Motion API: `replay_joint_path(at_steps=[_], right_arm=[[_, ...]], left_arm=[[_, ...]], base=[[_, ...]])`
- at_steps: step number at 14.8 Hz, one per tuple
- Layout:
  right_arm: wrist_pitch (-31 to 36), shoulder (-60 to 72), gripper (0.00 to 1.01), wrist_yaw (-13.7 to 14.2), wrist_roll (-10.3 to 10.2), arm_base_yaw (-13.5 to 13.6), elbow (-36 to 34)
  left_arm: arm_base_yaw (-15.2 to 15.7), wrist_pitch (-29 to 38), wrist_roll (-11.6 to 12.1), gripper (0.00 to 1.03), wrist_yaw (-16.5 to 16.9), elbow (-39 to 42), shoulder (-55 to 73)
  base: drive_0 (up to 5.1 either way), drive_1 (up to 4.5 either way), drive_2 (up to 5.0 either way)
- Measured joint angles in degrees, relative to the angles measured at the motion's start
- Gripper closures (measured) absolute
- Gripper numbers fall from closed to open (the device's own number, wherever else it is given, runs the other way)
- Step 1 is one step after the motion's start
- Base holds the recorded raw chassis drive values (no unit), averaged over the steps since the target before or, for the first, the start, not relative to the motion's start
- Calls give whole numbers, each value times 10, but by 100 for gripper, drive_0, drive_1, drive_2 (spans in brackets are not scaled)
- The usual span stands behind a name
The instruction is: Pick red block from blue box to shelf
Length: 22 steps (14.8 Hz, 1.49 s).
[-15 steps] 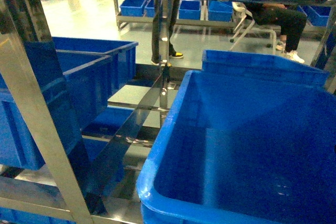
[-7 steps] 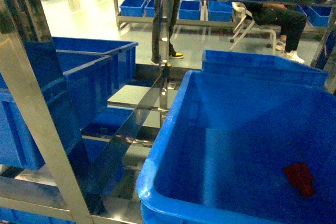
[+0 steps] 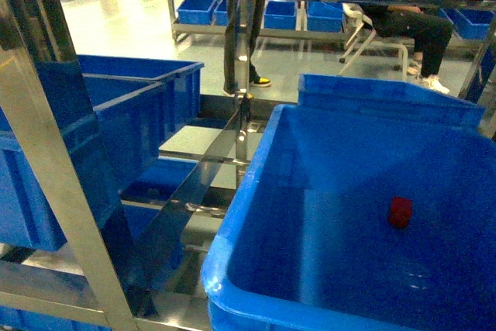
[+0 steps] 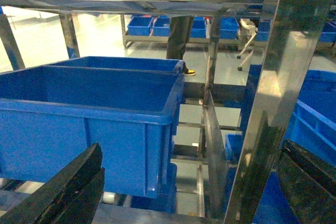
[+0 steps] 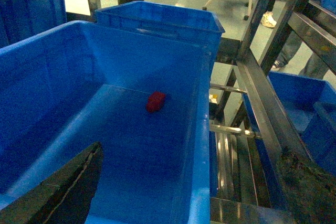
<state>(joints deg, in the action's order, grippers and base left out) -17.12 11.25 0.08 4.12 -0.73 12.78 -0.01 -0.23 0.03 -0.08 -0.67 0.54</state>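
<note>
Red block (image 3: 400, 212) is seen lying loose on the floor of a big blue bin (image 3: 232, 246) on the shelf (image 3: 54, 191), nearer its far wall. Both grippers' jaws are spread apart, nothing held.

Materials: polished steel rack, moulded plastic bins, one glossy red brick.

We see the shelf (image 3: 54, 184) as bright stainless steel, flat uprights and rails with a mirror finish that picks up blue reflections; same look on the upright in the left wrist view (image 4: 273, 93). The big blue bin (image 3: 256, 191) is smooth moulded plastic, semi-gloss, with soft highlights along the rim and inner walls (image 5: 202, 129). The bins at the shelf's left edge (image 3: 116, 114) look like the same plastic. The red block (image 3: 400, 212) reads as glossy hard plastic, surface detail too blurred for us to tell. Gripper fingers (image 5: 63, 192) look dark, matt and slightly rough. The floor behind (image 3: 132, 29) is pale and shiny.
</note>
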Motion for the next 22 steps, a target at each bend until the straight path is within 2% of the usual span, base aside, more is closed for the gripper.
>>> replay_joint_path(at_steps=[1,2,3,4,6,8,9,11,16,17,20,22], right_arm=[[1,0,3,0,1,0,0],[71,-16,8,1,-7,4,-21],[131,-54,19,-1,-19,4,-55],[162,-70,32,-1,-28,7,-70],[164,-78,78,-1,-33,7,-91],[168,-84,98,-1,-34,7,-95],[167,-85,99,-1,-35,7,-98],[170,-110,99,-1,-37,7,-119],[169,-109,99,-1,-37,7,-119],[169,-109,95,-1,-37,7,-119],[169,-109,51,-1,-37,7,-119],[169,-109,31,-1,-37,7,-119]], left_arm=[[0,0,0,5,0,0,0],[0,0,0,5,0,0,0],[0,0,0,5,0,0,0],[0,-1,0,5,0,0,0],[0,0,0,5,0,0,0],[0,0,0,5,0,0,0],[0,0,0,5,0,0,0],[0,0,0,5,0,0,0],[0,0,0,5,0,0,0],[0,0,0,5,0,0,0],[0,0,0,5,0,0,0],[0,0,0,5,0,0,0]], base=[[0,0,0],[0,0,0],[0,0,0],[0,0,0],[0,0,0],[0,0,0],[0,0,0],[0,0,0],[0,0,0],[0,0,0],[0,0,0],[0,0,0]])
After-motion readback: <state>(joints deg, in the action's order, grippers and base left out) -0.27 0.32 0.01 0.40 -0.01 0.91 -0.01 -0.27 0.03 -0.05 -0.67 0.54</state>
